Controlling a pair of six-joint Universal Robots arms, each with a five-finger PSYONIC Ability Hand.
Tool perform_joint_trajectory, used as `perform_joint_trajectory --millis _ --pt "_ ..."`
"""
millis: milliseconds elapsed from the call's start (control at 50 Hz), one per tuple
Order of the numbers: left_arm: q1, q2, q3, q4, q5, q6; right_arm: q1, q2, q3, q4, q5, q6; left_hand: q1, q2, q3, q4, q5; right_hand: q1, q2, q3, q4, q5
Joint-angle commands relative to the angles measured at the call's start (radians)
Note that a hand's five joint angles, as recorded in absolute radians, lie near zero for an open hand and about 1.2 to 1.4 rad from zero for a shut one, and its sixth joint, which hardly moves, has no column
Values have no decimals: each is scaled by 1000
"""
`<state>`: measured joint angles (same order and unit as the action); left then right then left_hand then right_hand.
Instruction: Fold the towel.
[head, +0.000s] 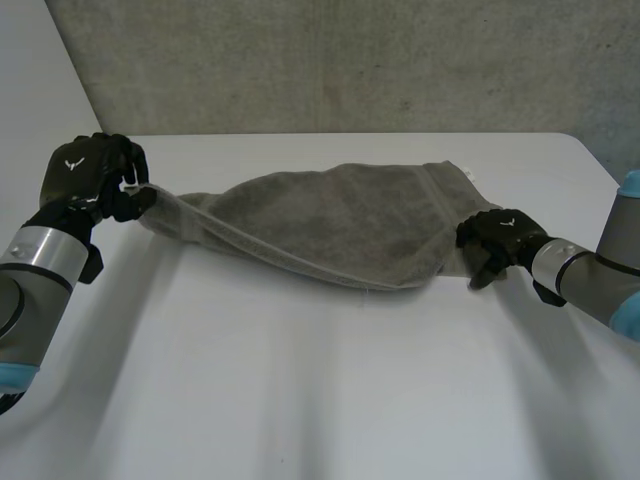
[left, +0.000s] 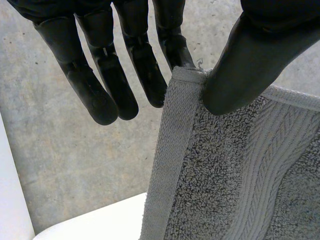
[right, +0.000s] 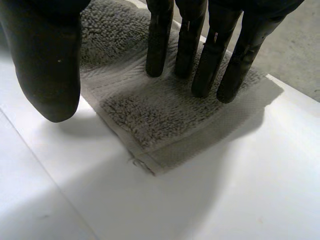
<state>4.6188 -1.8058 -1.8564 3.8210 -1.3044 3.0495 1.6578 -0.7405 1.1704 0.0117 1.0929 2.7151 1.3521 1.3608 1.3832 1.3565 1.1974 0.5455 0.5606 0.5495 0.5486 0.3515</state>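
A grey towel (head: 340, 215) lies stretched across the white table (head: 300, 390), partly doubled over. At its left end my left hand (head: 92, 175) holds a corner raised off the table. In the left wrist view the thumb (left: 245, 60) pinches the towel's hemmed corner (left: 185, 80) against a finger, and the towel (left: 240, 170) hangs below. My right hand (head: 500, 238) is at the towel's right end. Its straight fingers (right: 200, 55) stand over the towel corner (right: 150, 115), which lies flat on the table, with the thumb (right: 47, 70) apart from them beside the towel's edge.
A concrete wall (head: 350, 60) rises behind the table's far edge. Bare white tabletop (right: 225, 190) spreads in front of the towel toward me. My two forearms come in from the left and right sides.
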Motion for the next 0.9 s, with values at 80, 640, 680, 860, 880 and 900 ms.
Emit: perform_joint_trajectory --millis 80,640,680,860,880,900 --pt "2 -1 5 -6 -1 0 34 -163 118 102 48 -3 44 35 13 40 24 6 -9 2 3 26" --pt "-1 8 5 -27 -3 -5 359 -148 253 -278 232 87 44 35 13 40 24 225 210 221 222 245" --pt "-1 8 0 -27 -1 -5 359 -134 238 -286 233 87 44 35 13 40 24 576 561 572 573 595" --pt "0 -1 -44 -15 16 14 344 -146 206 -225 243 101 44 35 13 40 24 851 836 847 848 870" --pt "-1 -6 -56 -14 16 17 344 -163 200 -192 242 106 44 35 13 40 24 851 836 847 848 870" --pt "-1 -13 -64 -14 22 20 344 -163 199 -191 242 106 44 35 13 40 24 851 836 847 848 870"
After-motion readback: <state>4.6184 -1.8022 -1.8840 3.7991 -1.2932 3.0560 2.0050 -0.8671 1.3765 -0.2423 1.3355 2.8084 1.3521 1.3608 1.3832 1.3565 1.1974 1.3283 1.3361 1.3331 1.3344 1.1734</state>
